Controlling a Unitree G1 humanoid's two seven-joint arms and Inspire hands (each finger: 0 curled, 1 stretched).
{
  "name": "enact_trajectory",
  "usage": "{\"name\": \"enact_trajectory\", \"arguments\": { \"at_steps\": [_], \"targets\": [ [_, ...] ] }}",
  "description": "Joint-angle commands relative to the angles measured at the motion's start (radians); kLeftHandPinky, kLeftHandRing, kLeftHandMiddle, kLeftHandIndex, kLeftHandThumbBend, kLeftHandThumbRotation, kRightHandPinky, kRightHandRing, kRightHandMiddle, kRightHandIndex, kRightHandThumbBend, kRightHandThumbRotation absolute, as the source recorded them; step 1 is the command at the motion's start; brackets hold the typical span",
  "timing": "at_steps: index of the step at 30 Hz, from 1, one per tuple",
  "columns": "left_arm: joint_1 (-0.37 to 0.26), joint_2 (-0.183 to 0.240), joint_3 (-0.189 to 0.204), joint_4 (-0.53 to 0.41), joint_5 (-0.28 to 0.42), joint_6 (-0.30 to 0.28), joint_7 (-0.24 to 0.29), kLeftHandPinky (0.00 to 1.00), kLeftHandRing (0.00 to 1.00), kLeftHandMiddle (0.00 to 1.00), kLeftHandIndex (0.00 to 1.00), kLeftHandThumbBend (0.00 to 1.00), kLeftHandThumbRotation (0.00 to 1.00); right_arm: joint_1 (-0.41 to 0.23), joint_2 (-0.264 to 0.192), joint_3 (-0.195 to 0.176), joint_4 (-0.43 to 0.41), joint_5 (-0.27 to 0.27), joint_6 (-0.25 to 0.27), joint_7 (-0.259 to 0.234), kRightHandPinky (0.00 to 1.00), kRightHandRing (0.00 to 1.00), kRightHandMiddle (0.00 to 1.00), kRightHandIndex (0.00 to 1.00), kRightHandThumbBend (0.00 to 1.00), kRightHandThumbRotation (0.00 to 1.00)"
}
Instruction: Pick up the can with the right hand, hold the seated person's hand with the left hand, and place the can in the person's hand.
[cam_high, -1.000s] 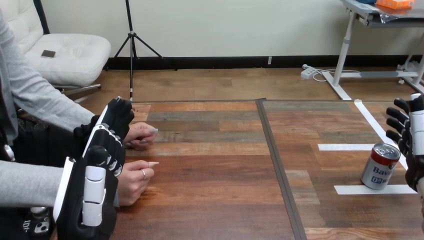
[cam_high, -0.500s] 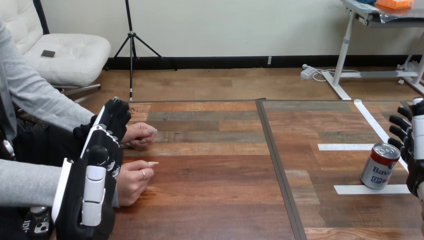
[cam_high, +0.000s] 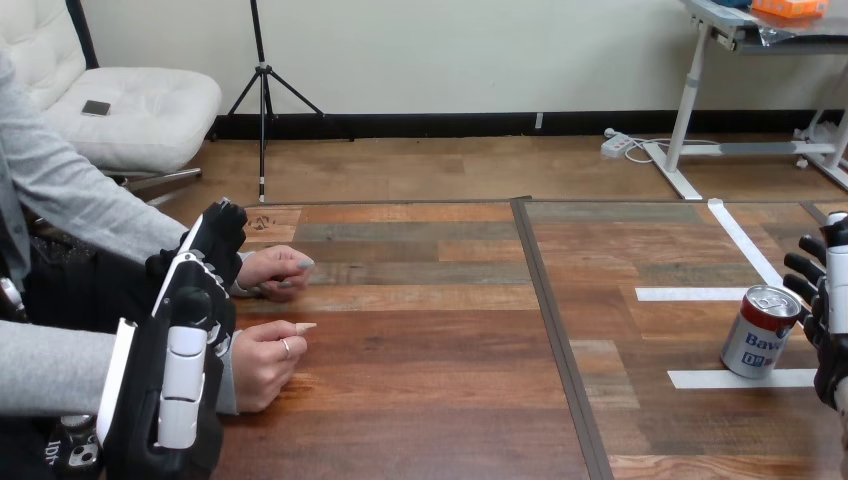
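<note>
Two tape strips (cam_high: 700, 294) — can (cam_high: 760, 331) just beside

The head camera looks forward and down across the counter (cam_high: 430, 385) from close above its near edge, left hand (cam_high: 185, 335) low left, right hand (cam_high: 830, 300) far right.
</note>
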Motion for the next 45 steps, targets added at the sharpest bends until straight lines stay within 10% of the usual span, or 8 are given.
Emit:
{"name": "enact_trajectory", "arguments": {
  "at_steps": [1, 45],
  "targets": [
    [-0.018, 0.006, 0.018, -0.084, 0.025, 0.016, 0.020, 1.00, 0.97, 0.94, 0.91, 0.72, 0.93, -0.092, -0.018, -0.001, -0.005, -0.003, -0.004, -0.014, 0.88, 0.91, 0.89, 0.91, 0.95, 1.00],
    [-0.038, -0.010, 0.010, 0.026, 0.002, -0.077, -0.040, 1.00, 0.96, 0.93, 0.89, 0.65, 0.96, -0.098, -0.004, 0.009, -0.010, -0.015, -0.012, -0.005, 0.88, 0.91, 0.87, 0.90, 0.98, 1.00]
  ]
}}
